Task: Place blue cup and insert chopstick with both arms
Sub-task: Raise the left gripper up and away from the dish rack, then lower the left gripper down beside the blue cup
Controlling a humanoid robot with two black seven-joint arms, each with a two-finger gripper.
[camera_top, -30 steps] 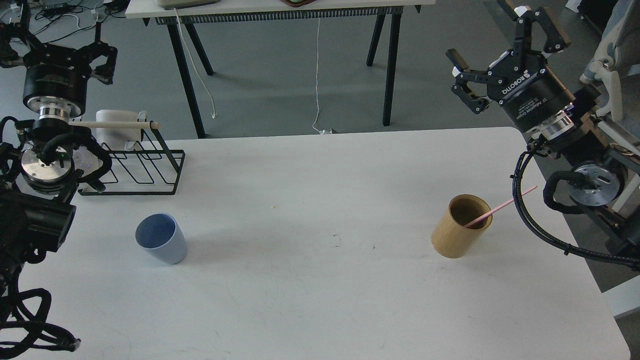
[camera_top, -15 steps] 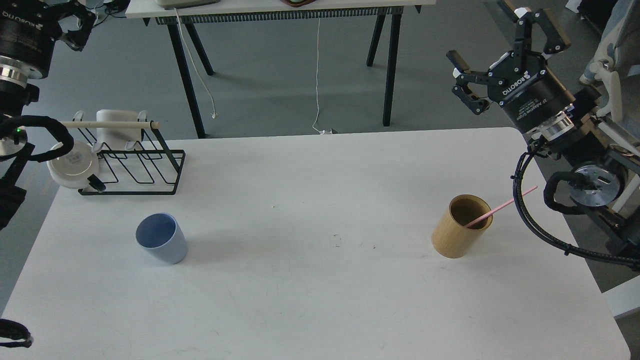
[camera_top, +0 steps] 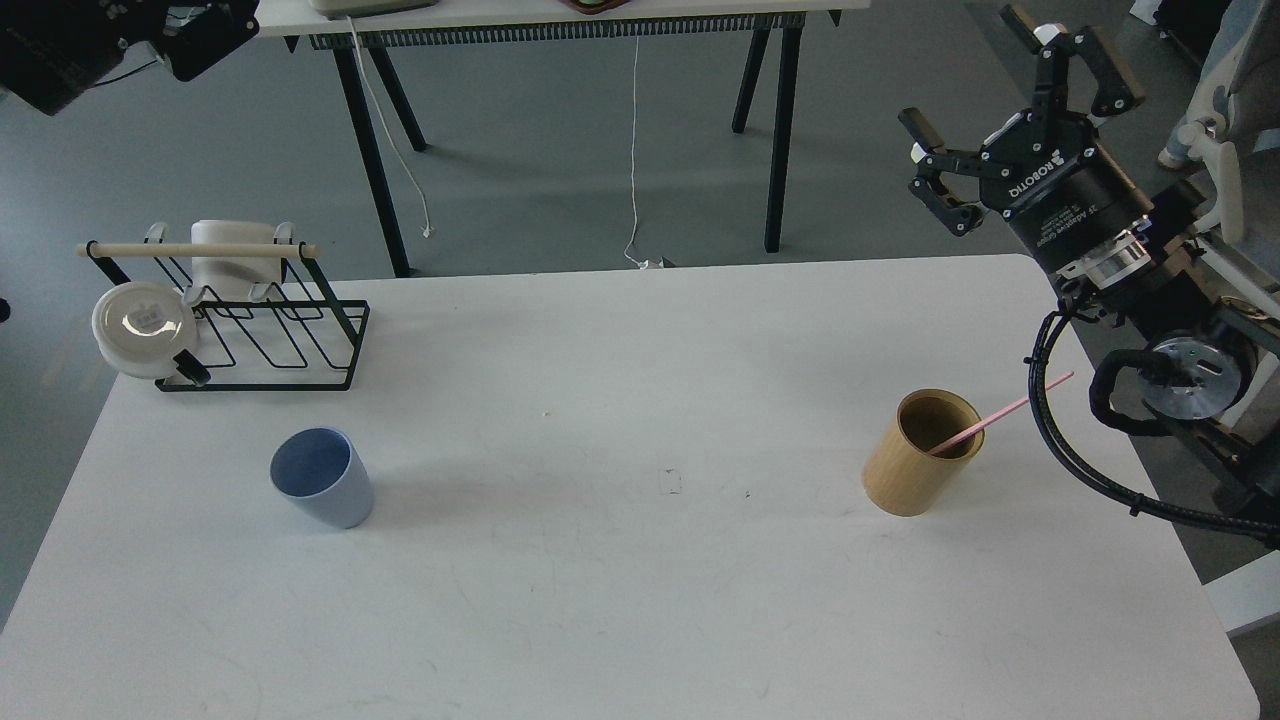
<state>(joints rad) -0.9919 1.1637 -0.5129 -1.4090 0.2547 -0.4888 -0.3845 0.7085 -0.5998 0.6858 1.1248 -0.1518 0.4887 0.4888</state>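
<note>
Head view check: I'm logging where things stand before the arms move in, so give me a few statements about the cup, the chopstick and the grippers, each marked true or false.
1. The blue cup stands upright on the white table. True.
2. The chopstick lies flat on the table. False: it leans inside the tan wooden holder, its upper end sticking out to the right.
3. The right gripper is above the table's far right corner with jaws spread, holding nothing. True.
4. The blue cup is inside the black wire rack. False: it stands apart, nearer the camera.
5. The left gripper is clamped on the cup. False: it is at the top left edge, far from it.
</note>
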